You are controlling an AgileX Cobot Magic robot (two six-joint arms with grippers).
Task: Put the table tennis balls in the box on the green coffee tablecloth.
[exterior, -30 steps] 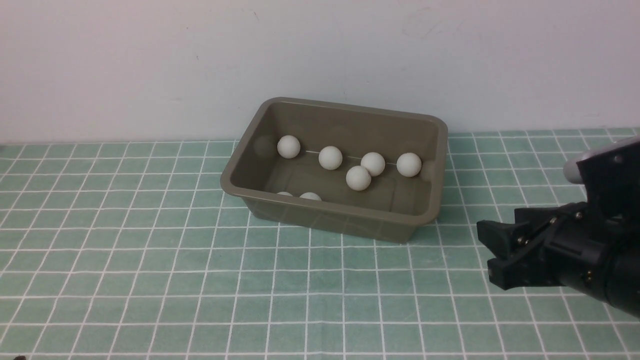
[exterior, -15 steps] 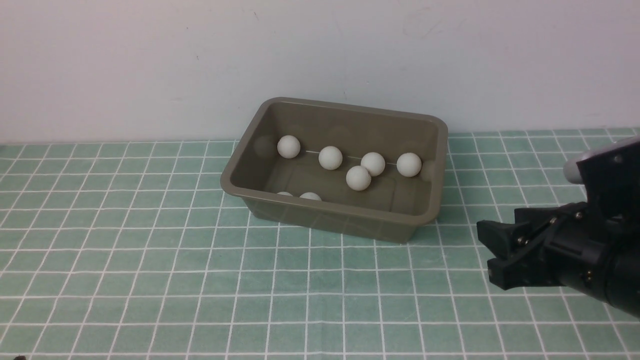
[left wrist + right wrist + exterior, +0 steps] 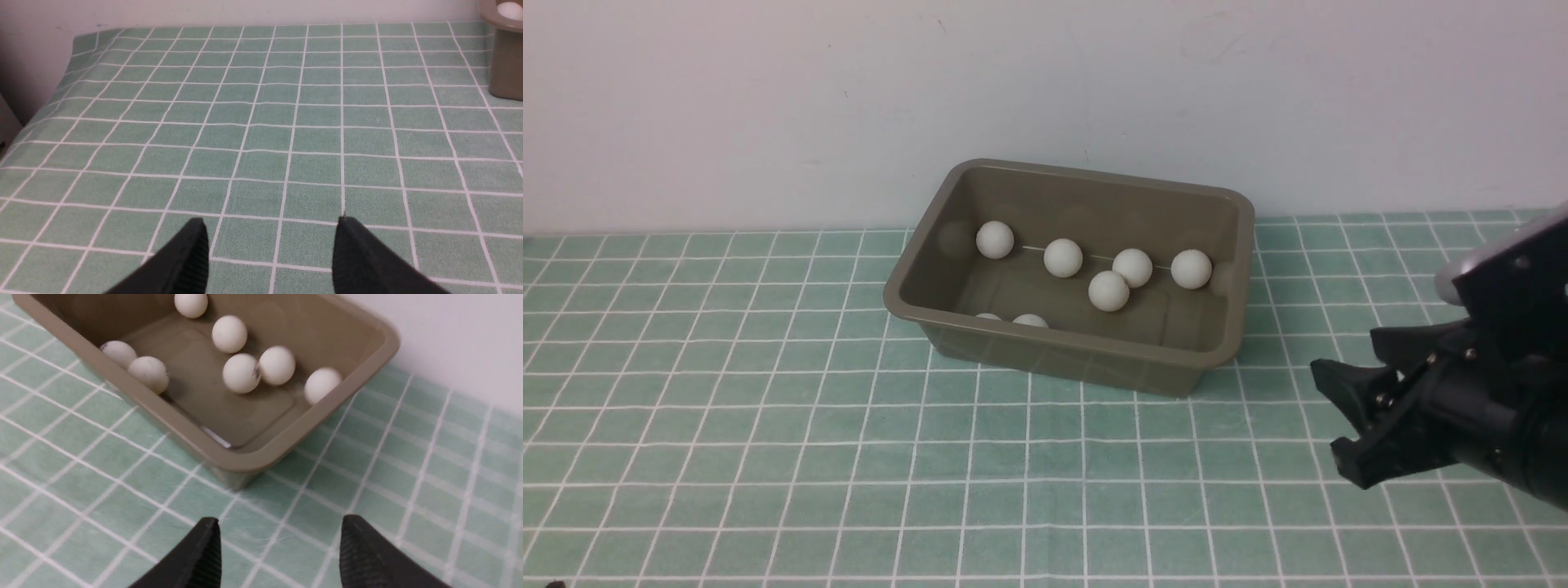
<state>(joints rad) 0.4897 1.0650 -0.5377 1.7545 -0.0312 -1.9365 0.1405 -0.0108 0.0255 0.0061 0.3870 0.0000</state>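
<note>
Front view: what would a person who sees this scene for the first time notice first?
Most striking is the olive-brown box near the wall, in the middle of the green checked tablecloth, with seven white balls inside it. Next comes the black right gripper at the right edge, above the cloth, its fingers apart and holding nothing.

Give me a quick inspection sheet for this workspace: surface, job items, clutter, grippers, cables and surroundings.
Surface: teal-green cloth with a white grid, lying flat.
Job's things: olive-brown plastic tub upright on the cloth; seven small white balls inside it, none seen on the cloth.
Clutter: nothing seen.
Grippers: right gripper beside the tub, jaws apart, empty; left gripper over bare cloth, jaws apart, empty.
Cables: nothing seen.
Surroundings: plain white wall behind the tub.
</note>
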